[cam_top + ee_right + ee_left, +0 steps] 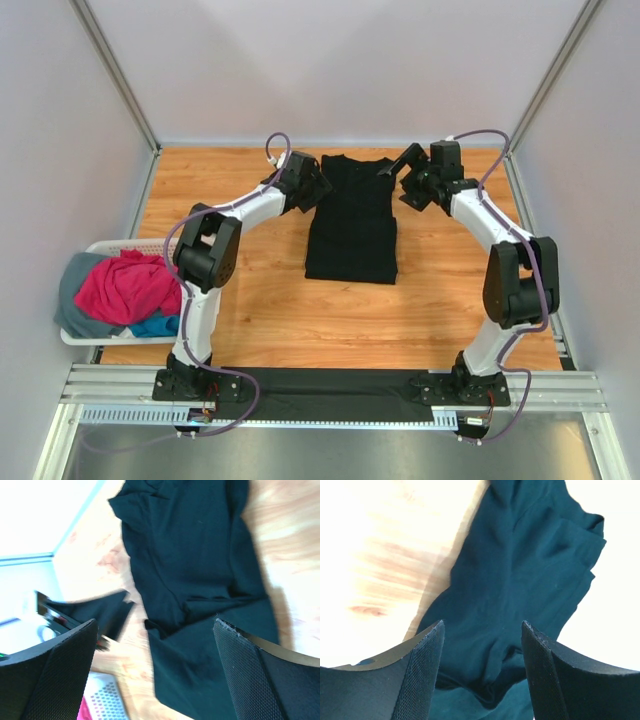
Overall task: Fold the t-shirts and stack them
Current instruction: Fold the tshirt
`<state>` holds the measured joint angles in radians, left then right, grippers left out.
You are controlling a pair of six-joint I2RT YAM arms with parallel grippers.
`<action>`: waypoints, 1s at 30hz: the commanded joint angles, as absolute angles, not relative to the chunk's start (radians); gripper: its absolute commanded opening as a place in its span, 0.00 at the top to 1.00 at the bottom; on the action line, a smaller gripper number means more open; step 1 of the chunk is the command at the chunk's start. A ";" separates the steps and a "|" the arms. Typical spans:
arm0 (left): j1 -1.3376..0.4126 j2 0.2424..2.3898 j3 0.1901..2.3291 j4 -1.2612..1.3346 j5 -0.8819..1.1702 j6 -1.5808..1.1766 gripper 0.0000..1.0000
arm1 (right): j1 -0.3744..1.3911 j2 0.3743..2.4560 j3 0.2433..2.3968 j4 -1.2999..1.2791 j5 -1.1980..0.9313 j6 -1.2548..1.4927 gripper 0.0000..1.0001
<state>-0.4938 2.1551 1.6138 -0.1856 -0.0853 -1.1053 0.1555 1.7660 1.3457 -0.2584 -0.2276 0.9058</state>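
a: how many shirts did you count?

b: four. one black t-shirt [350, 225] lay flat as a narrow oblong in the middle of the wooden table [250, 320], collar end toward the far wall. the other three sat bunched in the one white slotted basket [105, 246] at the table's left edge: a magenta-pink shirt [130, 285] on top, a grey shirt [75, 290] on its left and a blue shirt [155, 325] peeking out at the near side.

a: and the arms?

b: two, and i had both reaching forward with elbows raised and forearms angled in toward the black shirt's far end. the left gripper [318, 185] was at its upper left edge, the right gripper [388, 172] at its upper right corner.

a: was either one clamped?

b: no. on the left wrist camera the fingers [427, 670] stood apart with rumpled black cloth lying in the gap below them. the right pair was spread wide over the shirt and gripping nothing. i couldn't tell whether either touched the cloth.
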 commanded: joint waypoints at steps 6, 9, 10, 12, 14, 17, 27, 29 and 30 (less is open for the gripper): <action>-0.459 1.972 1.612 -0.242 -0.159 -0.897 0.30 | 0.152 1.594 1.233 -0.391 -0.210 0.665 0.00; -0.460 1.812 1.521 -0.261 -0.088 -0.799 0.30 | 0.152 1.553 1.181 -0.478 -0.267 0.612 0.00; -0.463 1.772 1.449 -0.261 -0.063 -0.766 0.30 | 0.153 1.539 1.160 -0.509 -0.293 0.598 0.00; -0.474 1.700 1.375 -0.262 -0.011 -0.736 0.30 | 0.153 1.513 1.111 -0.529 -0.310 0.591 0.00; -0.506 1.617 1.271 -0.275 0.034 -0.695 0.30 | 0.153 1.476 1.034 -0.543 -0.324 0.572 0.00; -0.558 1.554 1.159 -0.285 0.069 -0.687 0.31 | 0.153 1.430 0.930 -0.519 -0.353 0.566 0.04; -0.618 1.560 0.982 -0.253 0.042 -0.787 0.33 | 0.189 1.382 0.736 -0.425 -0.362 0.586 0.16; -0.618 1.568 0.959 -0.249 0.029 -0.801 0.33 | 0.196 1.391 0.726 -0.397 -0.357 0.594 0.17; -0.620 1.577 0.953 -0.238 0.028 -0.801 0.34 | 0.198 1.407 0.718 -0.388 -0.356 0.597 0.17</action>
